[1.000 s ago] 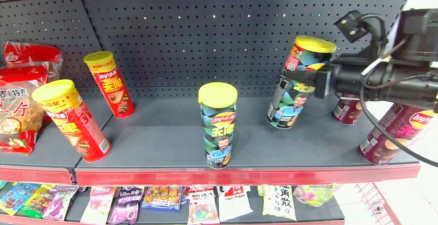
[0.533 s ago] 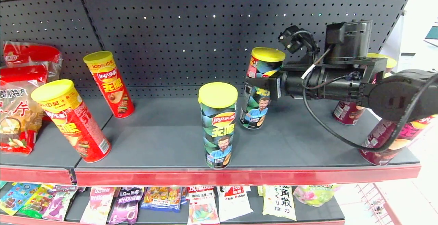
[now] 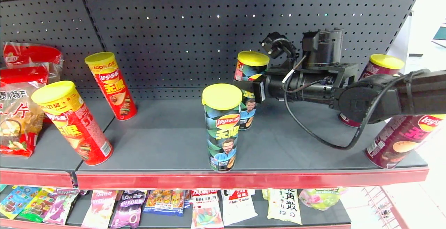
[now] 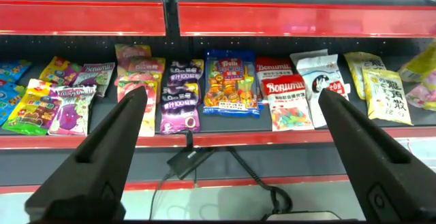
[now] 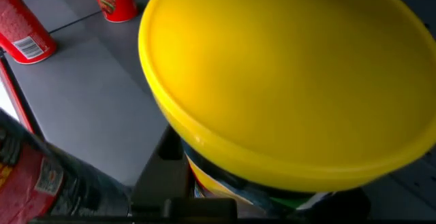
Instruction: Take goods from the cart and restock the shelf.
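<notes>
The right gripper (image 3: 249,86) pinches a green can (image 3: 250,69) just behind the front can (image 3: 222,124), seemingly unreleased; the left gripper (image 4: 231,96) is spread, empty.

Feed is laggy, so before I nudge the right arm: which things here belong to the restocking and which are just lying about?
In the job: right pincer, shut on the green can; the grey shelf board; the matching green can at its front edge.

Lying about: two red cans; maroon cans; snack bags at far left; packets on the lower shelf; open left pincer.
</notes>
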### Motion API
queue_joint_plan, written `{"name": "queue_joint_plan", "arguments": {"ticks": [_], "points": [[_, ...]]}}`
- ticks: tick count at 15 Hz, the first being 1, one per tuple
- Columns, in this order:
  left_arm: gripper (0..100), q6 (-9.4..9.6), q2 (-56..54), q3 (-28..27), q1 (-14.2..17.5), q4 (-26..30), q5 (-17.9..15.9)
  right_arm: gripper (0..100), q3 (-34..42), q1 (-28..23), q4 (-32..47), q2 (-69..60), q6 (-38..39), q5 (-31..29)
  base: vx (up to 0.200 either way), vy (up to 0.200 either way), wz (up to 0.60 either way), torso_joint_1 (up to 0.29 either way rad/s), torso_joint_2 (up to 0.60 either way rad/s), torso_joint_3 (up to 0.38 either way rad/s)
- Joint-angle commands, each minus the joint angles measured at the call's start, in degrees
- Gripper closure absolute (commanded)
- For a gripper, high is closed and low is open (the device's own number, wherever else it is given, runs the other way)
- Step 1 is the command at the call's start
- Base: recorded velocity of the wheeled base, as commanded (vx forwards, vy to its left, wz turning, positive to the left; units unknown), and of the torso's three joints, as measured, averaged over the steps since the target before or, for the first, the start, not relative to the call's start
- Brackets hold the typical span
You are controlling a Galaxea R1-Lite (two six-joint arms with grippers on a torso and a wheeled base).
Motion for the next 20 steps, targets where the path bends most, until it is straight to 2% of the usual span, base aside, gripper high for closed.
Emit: {"name": "queue_joint_plan", "arguments": {"ticks": [1,17,18,20], "points": [[0,-0.02,0.24,-0.01,0.01,0.01,0.01,100,-0.26,0.53,-0.12,1.06,-0.69,0.01,0.000,0.000,0.00,0.000,0.00,0.000],[0,-0.11,0.24,-0.01,0.01,0.01,0.10,100,-3.87,2.64,-0.12,5.55,-1.66,-0.16,0.000,0.000,0.00,0.000,0.00,0.000],[0,-0.11,0.24,-0.01,0.01,0.01,0.10,0,-3.87,2.64,-0.12,5.72,-2.19,-0.16,0.000,0.000,0.00,0.000,0.00,0.000],[0,-0.11,0.24,-0.01,0.01,0.01,0.10,0,-3.87,2.64,-0.20,5.72,-2.19,-0.16,0.000,0.000,0.00,0.000,0.00,0.000]]}}
